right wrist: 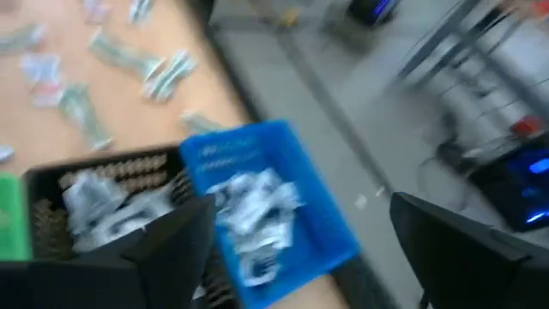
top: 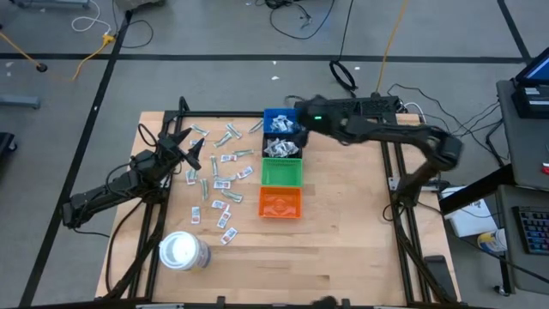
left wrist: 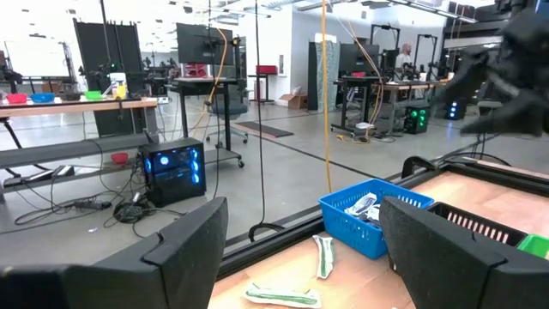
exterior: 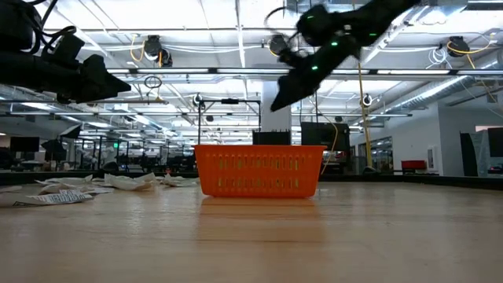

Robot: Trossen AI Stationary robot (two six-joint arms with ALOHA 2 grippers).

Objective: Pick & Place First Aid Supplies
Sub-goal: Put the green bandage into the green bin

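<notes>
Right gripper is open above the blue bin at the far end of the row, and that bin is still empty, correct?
Not quite. The right gripper is open above the blue plastic bin at the far end of the row, but that bin is not empty: the right wrist view shows white packets with dark print piled inside it.

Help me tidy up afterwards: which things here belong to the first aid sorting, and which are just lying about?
Belong to the job:
- loose packets on the table
- blue bin holding packets
- dark bin holding packets
- green bin
- orange bin

Just lying about:
- white tub
- cables on the floor
</notes>
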